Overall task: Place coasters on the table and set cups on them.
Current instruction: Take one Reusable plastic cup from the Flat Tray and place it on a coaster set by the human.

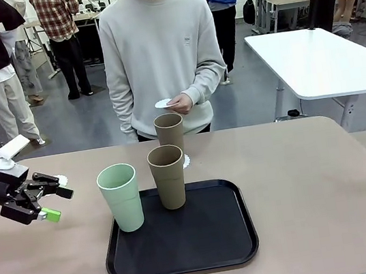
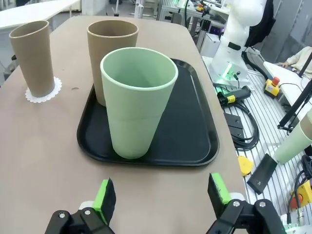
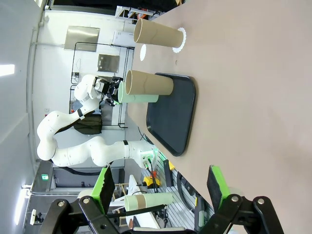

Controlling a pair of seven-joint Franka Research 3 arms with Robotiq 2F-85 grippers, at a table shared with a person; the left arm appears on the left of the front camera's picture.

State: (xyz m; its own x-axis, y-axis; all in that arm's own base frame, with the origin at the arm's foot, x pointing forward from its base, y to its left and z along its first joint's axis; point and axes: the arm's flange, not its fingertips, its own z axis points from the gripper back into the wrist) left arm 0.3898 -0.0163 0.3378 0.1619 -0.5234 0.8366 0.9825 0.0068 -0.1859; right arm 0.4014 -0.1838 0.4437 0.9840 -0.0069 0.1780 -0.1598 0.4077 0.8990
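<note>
Left gripper (image 2: pixel 162 191) released, empty, facing mint cup (image 2: pixel 138 105) at tray (image 2: pixel 195 141) left edge, likely next pick. Brown cup (image 1: pixel 170 133) on coaster (image 2: pixel 57 88) near tabletop (image 1: pixel 314 186) far edge. Right gripper (image 3: pixel 160 184) released, idle.

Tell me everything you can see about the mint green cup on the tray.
The mint green cup is a tall, handleless tumbler that tapers from a wide round rim to a narrower base. It is matte, like plastic, with a faint line ringing its body. It stands upright and empty, directly on the black tray at its left edge. The brown cup beside it stands apart. Nothing grips it; the open left gripper is off to its side.
</note>
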